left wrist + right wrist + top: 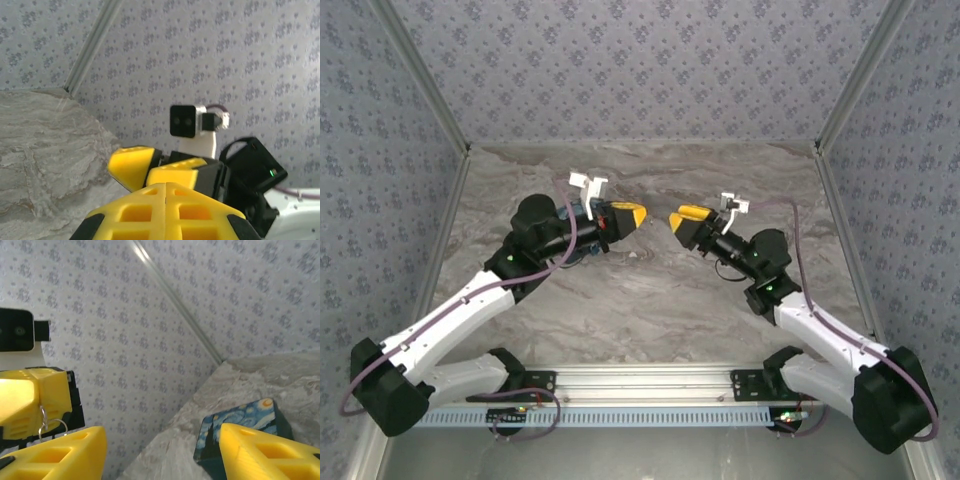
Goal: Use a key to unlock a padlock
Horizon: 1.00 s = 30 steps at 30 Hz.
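Observation:
My left gripper (640, 216) hovers over the middle of the table with its yellow fingers pressed together (165, 185). In the right wrist view, thin silvery rings (54, 424) dangle from the left gripper (35, 400); the key's blade is hidden between the pads. A short gap away, my right gripper (673, 219) faces it tip to tip. Its jaws stand wide apart (160, 440) with nothing between them. The padlock is out of view.
A blue-and-yellow Starry Night box (245, 420) lies on the marble table (650, 310) below the left arm. Patterned walls (640, 70) enclose the back and both sides. Both arm bases sit on the rail (640, 385) at the near edge.

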Each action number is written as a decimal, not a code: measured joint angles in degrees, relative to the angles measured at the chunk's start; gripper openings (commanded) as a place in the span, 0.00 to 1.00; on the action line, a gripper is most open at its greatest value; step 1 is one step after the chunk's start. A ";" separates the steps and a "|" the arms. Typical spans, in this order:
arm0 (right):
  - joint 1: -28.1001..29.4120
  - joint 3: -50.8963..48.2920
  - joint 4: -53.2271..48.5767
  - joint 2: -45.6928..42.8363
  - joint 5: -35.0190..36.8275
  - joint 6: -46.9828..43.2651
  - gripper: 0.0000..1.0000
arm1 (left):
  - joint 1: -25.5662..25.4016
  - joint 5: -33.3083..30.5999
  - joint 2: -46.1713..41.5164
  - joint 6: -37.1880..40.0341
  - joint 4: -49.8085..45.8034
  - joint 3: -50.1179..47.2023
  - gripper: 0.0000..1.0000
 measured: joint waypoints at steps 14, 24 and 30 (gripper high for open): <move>2.73 5.90 -0.94 4.94 -12.33 1.79 0.62 | 0.00 3.13 0.28 5.01 -6.47 1.07 0.00; 3.80 6.16 -1.55 5.42 -12.96 1.70 0.44 | 0.00 3.06 0.33 5.01 -7.08 1.18 0.00; 4.35 6.16 -1.75 5.40 -13.33 1.33 0.36 | 0.00 2.60 0.33 5.03 -7.26 1.18 0.00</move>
